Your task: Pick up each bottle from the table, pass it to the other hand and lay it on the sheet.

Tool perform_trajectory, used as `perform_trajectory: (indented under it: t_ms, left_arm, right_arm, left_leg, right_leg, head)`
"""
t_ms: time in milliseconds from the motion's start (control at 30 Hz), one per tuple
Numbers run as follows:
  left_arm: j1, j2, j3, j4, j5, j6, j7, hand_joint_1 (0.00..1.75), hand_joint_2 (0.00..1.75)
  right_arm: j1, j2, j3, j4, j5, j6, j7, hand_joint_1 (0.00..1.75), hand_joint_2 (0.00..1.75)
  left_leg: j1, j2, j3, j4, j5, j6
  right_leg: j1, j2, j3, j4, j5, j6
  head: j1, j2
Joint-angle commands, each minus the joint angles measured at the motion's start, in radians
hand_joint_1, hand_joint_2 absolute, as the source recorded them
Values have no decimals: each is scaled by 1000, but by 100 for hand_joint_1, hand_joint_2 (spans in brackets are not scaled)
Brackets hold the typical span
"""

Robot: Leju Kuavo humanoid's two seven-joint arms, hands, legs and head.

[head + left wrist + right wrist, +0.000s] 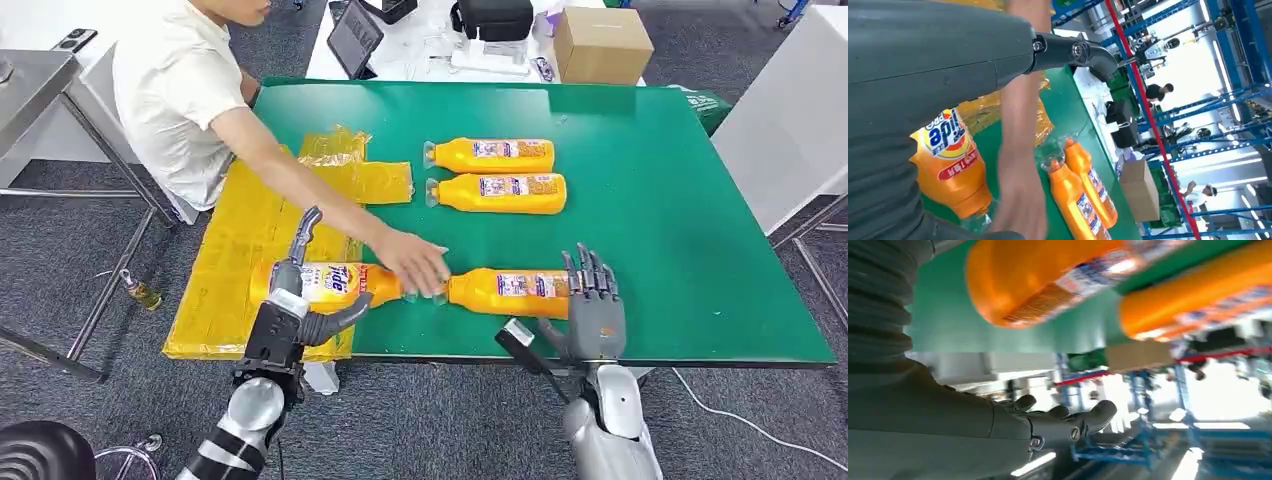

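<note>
An orange Tide bottle [335,283] [950,160] lies on its side across the edge of the yellow sheet [240,250]. My left hand [300,300] sits over its base end, fingers straight and thumb apart, not gripping. A second orange bottle [510,292] [1048,280] lies on the green table [680,230]. Beside its base my right hand [592,305] [1058,422] stands with fingers spread and empty. A person's hand [415,265] [1018,200] rests where the two bottle caps meet. Two more bottles [495,155] [505,193] [1078,200] lie side by side farther back.
The person sits at the table's far left, arm reaching over the sheet. Behind the table stand a cardboard box [602,45], a tablet [355,35] and a black bag [493,18]. A metal table [30,80] is at the left, a white one [790,110] at the right.
</note>
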Motion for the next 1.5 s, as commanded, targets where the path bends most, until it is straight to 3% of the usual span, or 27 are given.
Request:
perform_trajectory:
  t_ms: [33, 233, 367, 500, 633, 900, 1200, 1367, 1400, 1433, 1500]
  left_arm:
    - [12, 34, -38, -40, -6, 2, -5, 0, 175]
    - [11, 33, -39, -38, -6, 2, -5, 0, 175]
    - [11, 32, -39, -37, -6, 0, -4, 0, 175]
    - [-2, 32, -53, -28, -2, -9, -2, 0, 175]
    - [-4, 31, -54, -27, -2, -9, -2, 0, 175]
    - [-9, 32, -68, -33, 33, -47, 7, 0, 175]
    - [-13, 30, -74, -33, 36, -53, 6, 0, 175]
    - [-22, 28, -84, -34, 50, -68, -1, 0, 175]
    - [-31, 26, -87, -28, 54, -72, -1, 0, 175]
    - [-40, 24, -92, -20, 56, -75, -2, 0, 175]
    - [-43, 22, -94, -16, 56, -75, -2, 0, 175]
  right_arm:
    - [-79, -83, 57, 132, 32, 3, 73, 0, 175]
    - [-82, -82, 61, 138, 25, 3, 76, 0, 175]
    - [-182, -137, 155, 416, -35, 8, 177, 0, 175]
    - [-260, -167, 179, 575, -114, 33, 158, 0, 175]
    - [-264, -169, 180, 578, -116, 34, 158, 0, 175]
    - [-306, -174, 244, 625, -112, 202, 181, 0, 175]
    - [-319, -193, 306, 620, -109, 178, 194, 0, 175]
    - [-331, -197, 346, 624, -134, 193, 117, 0, 175]
    - [-334, -199, 353, 627, -141, 202, 90, 96, 175]
    - [-335, -201, 348, 634, -177, 224, 40, 175, 175]
    - [-333, -204, 348, 635, -182, 221, 35, 175, 175]
  left_leg:
    - [0, 2, 4, 0, -2, 1]
    - [1, 3, 6, -1, -2, 2]
    - [1, 4, 7, -1, -2, 2]
    - [1, 5, 7, -1, -2, 2]
    - [1, 2, 3, -1, -1, 1]
    - [1, 2, 9, -1, 0, 2]
    - [1, 2, 14, -1, 1, 2]
    - [1, 2, 15, 0, 1, 2]
    - [1, 2, 15, -1, 1, 2]
    - [1, 2, 15, -1, 1, 3]
    - [1, 1, 14, 0, 1, 2]
  right_leg:
    - [1, 1, 4, -1, -1, -3]
    - [2, 1, 6, -1, -1, -3]
    - [2, 3, 6, -2, 0, -3]
    - [2, 3, 7, -2, 0, -3]
    - [1, 0, 3, -1, 0, -2]
    - [2, -1, 8, -2, 0, -2]
    - [2, -1, 12, -2, 2, -2]
    - [2, 0, 12, -2, 3, -3]
    - [2, -1, 13, -3, 3, -4]
    - [2, -1, 12, -3, 4, -5]
    - [2, -1, 12, -2, 3, -4]
  head:
    - [0, 0]
    - [1, 0]
    - [0, 0]
    - [1, 0]
    - [0, 0]
    - [1, 0]
    - [0, 0]
    - [1, 0]
    - [0, 0]
    - [0, 0]
    - [1, 0]
